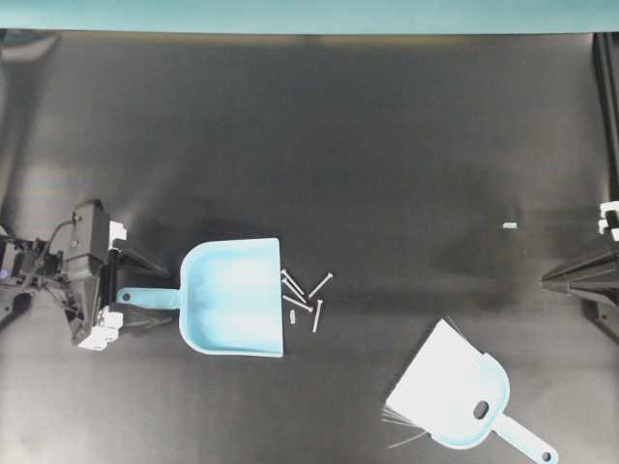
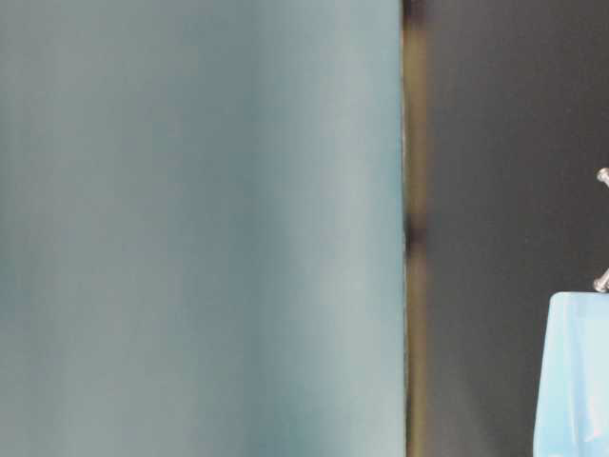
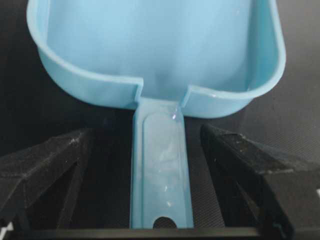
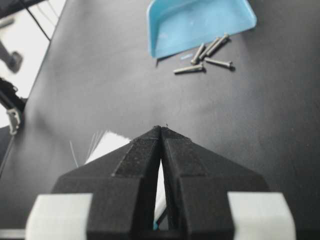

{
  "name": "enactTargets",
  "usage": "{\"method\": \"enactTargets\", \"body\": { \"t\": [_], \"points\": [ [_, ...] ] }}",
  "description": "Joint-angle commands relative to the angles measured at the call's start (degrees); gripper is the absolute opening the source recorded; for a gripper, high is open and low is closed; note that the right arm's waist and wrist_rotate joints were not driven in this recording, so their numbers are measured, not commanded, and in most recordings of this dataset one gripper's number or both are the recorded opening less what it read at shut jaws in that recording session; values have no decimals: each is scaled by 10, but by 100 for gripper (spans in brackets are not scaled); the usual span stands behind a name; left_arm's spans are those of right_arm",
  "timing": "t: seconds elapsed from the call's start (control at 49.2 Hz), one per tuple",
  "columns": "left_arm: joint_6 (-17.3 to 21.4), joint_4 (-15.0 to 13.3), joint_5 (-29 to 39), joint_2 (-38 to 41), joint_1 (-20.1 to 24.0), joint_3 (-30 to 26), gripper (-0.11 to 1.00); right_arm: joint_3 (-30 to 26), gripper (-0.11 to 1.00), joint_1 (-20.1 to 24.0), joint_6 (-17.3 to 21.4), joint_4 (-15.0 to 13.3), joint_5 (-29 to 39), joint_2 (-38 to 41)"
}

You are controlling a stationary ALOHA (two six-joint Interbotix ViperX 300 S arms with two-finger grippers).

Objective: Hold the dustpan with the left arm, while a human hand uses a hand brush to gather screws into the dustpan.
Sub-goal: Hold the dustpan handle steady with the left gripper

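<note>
1. The left gripper (image 3: 160,150) has its jaws spread wide, one on each side of the dustpan (image 1: 237,295) handle, not touching it.
2. The handle points left, straight into that gap.
3. The right gripper (image 4: 161,131) is pressed together, far off right.

Plastic, metal and a matt black table

The dustpan (image 3: 155,45) is smooth, light blue plastic with a slight gloss. The screws (image 4: 205,55) are shiny silver metal. The brush (image 1: 464,401) has a blue plastic back and fine white bristles. The table (image 1: 387,145) looks matt black, finely textured. The left gripper's fingers (image 3: 45,165) are rough, grainy black.
</note>
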Motion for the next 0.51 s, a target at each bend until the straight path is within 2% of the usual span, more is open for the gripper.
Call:
{"method": "enactTargets", "body": {
  "t": [0.0, 0.366, 0.427, 0.488],
  "points": [
    [2, 2, -16, 13, -1, -4, 83, -5, 0, 0, 0, -1, -3, 2],
    [18, 2, -45, 33, -22, -9, 82, -5, 0, 0, 0, -1, -3, 2],
    [18, 2, -44, 36, -28, -11, 78, -5, 0, 0, 0, -1, -3, 2],
    [20, 2, -44, 41, -33, -11, 69, -5, 0, 0, 0, -1, -3, 2]
  ]
}}
